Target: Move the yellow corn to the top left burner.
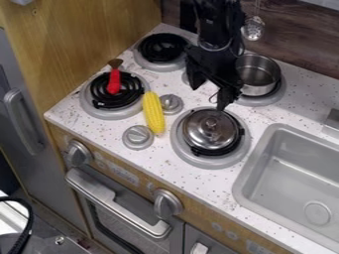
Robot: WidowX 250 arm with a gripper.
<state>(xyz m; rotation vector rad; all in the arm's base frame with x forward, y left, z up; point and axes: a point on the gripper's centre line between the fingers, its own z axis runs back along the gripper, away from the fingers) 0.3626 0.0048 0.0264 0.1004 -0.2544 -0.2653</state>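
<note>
The yellow corn [153, 113] lies lengthwise on the white speckled stovetop, between the front left burner and the burner with the lid, close beside two grey knobs. Nothing rests on the black coil of the top left burner [161, 48]. The gripper [208, 97] hangs down from the top edge, up and to the right of the corn and just behind the metal lid. Its fingers are apart, with nothing held between them.
A red-handled brush [114, 81] lies on the front left burner. A metal lid [211, 129] sits on the front right burner, and a steel pot [257, 82] stands on the back right one. The grey sink [298, 171] is at the right; a wooden wall [99, 44] borders the left.
</note>
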